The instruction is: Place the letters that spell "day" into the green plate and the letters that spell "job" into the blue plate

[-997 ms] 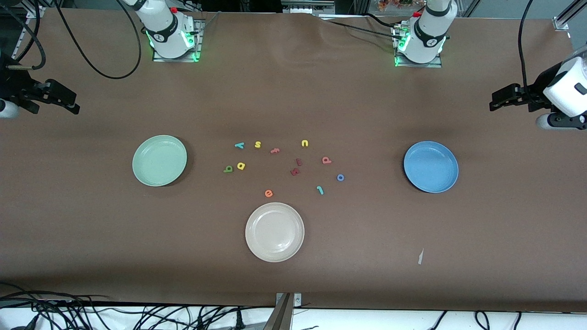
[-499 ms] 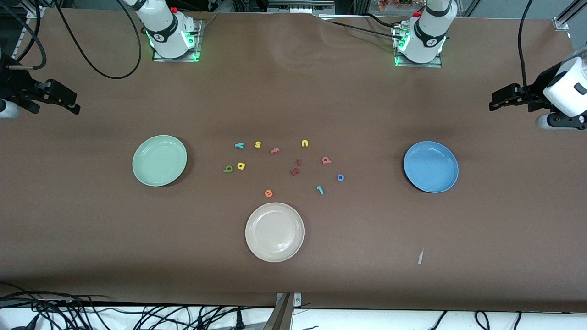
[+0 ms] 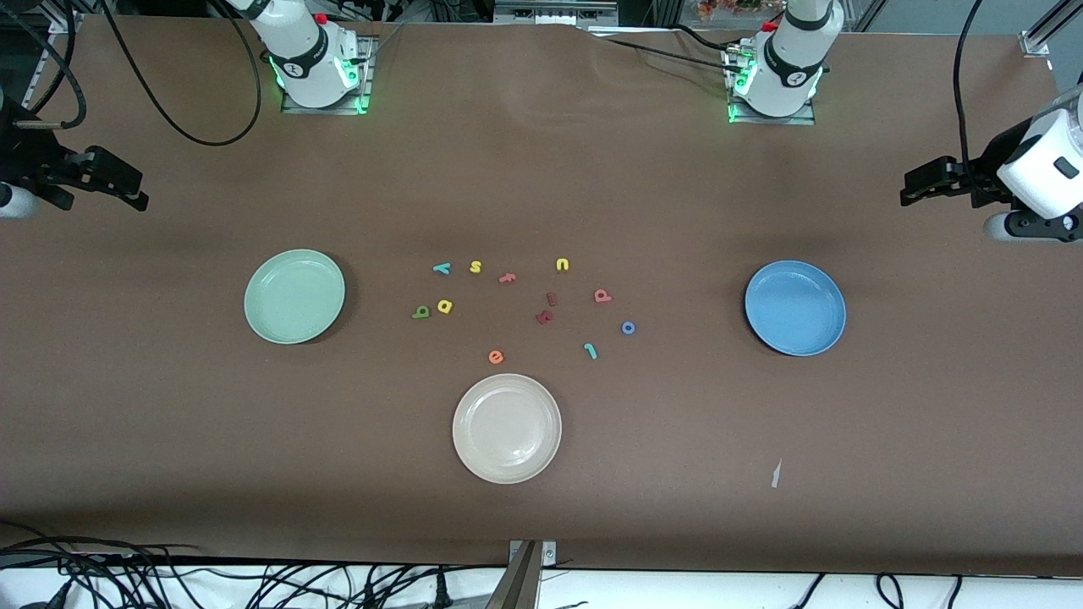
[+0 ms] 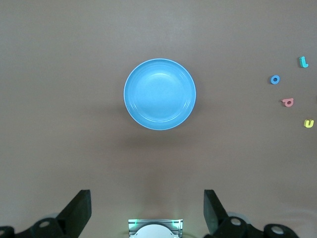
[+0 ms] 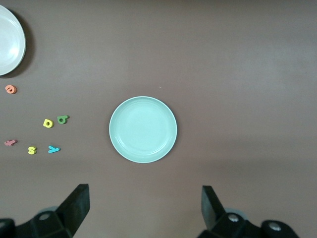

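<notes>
The green plate (image 3: pixel 294 296) (image 5: pixel 143 129) lies toward the right arm's end and the blue plate (image 3: pixel 795 307) (image 4: pixel 159 94) toward the left arm's end. Neither holds anything. Between them lie the teal y (image 3: pixel 441 268), yellow looped letter (image 3: pixel 444 306), olive-green letter (image 3: pixel 420 312), blue o (image 3: pixel 628 327), salmon-pink looped letter (image 3: pixel 601 295) and teal j (image 3: pixel 590 350). My right gripper (image 3: pixel 134 194) (image 5: pixel 144 194) hangs open high over its end of the table. My left gripper (image 3: pixel 914 188) (image 4: pixel 147 197) hangs open over the other end.
A cream-white plate (image 3: pixel 507 428) sits nearer the front camera than the letters. A yellow s (image 3: pixel 475 267), yellow u (image 3: pixel 563 265), salmon f (image 3: pixel 507 277), orange e (image 3: pixel 496 357) and two dark red letters (image 3: pixel 546 309) lie among them. A paper scrap (image 3: pixel 775 474) lies near the front edge.
The left arm has not moved. The letters, the plates and the right arm have not moved.
</notes>
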You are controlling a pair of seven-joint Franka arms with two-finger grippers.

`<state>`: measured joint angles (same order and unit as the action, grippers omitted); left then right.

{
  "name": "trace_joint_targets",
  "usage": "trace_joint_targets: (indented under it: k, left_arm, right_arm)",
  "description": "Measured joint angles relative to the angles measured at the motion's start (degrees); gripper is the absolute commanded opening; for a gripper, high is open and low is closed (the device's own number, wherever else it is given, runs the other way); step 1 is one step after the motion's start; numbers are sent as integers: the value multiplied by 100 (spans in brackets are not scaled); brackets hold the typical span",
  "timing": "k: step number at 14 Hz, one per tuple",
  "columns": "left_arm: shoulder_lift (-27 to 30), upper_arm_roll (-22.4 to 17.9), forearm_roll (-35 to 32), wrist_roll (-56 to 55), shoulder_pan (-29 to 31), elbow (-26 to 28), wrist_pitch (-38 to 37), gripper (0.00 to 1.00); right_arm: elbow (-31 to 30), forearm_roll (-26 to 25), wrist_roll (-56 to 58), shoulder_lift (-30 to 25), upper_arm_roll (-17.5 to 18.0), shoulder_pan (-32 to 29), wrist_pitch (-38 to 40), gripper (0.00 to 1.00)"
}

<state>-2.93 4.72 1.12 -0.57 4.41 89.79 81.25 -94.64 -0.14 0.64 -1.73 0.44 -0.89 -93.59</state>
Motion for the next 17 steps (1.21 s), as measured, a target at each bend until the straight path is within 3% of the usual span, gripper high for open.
trace_joint_targets:
  k: [17]
  left_arm:
    - [-2,48,0,0,-2,1,0,100]
  right_arm:
    - [0,0,0,0,91,6,-1,100]
